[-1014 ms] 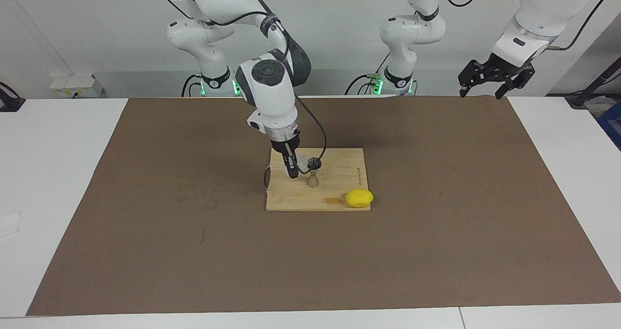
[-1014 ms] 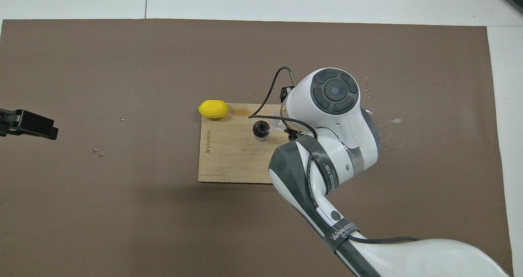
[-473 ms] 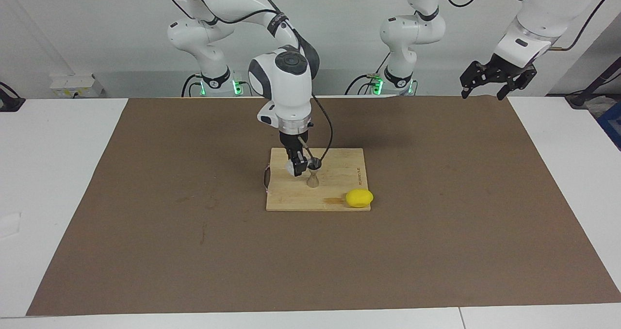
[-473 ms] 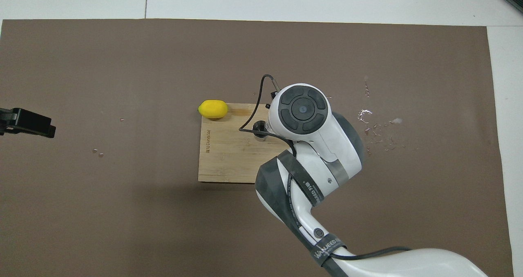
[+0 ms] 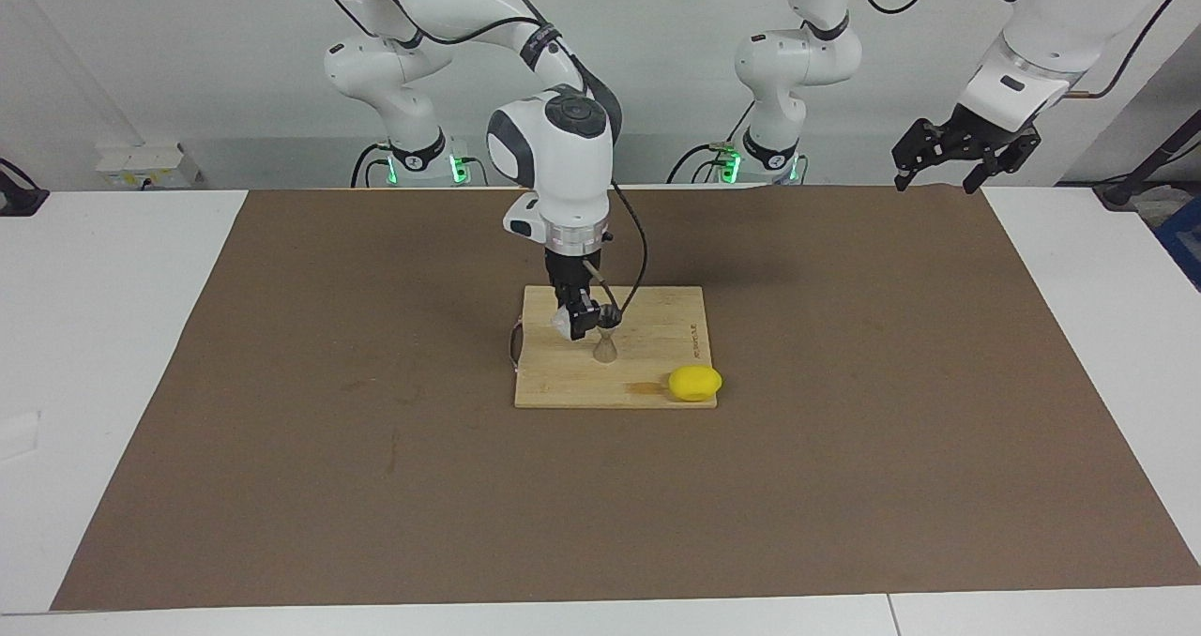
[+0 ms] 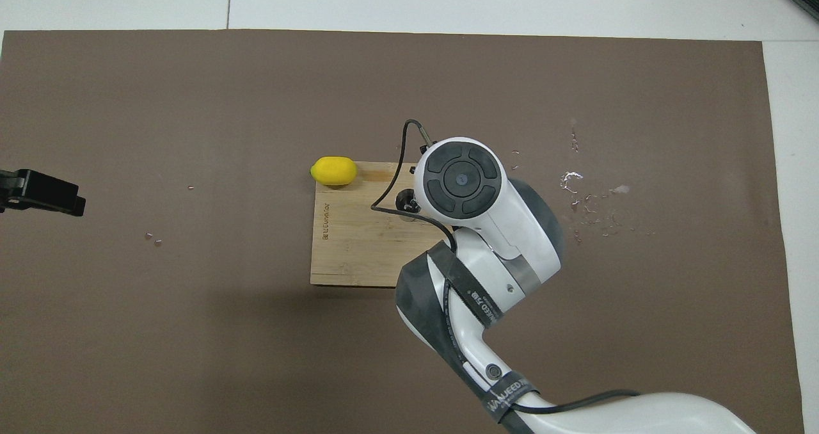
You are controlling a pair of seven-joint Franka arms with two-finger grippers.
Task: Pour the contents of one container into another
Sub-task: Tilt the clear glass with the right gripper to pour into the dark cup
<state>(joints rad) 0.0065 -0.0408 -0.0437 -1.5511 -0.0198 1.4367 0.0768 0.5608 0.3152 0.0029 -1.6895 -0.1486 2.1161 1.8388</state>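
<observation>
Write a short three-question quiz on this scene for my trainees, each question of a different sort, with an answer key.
1. True or false: the jigger stands upright on the wooden board.
2. Multiple choice: where is the lemon?
A. in the clear cup
B. at a corner of the board, toward the left arm's end, farther from the robots than the jigger
C. held by the left gripper
3. Fill in: the right gripper holds the ____ beside the jigger's top.

Key: 1 true. 2 B. 3 clear cup. The left arm waits, its gripper raised over the mat's edge.
</observation>
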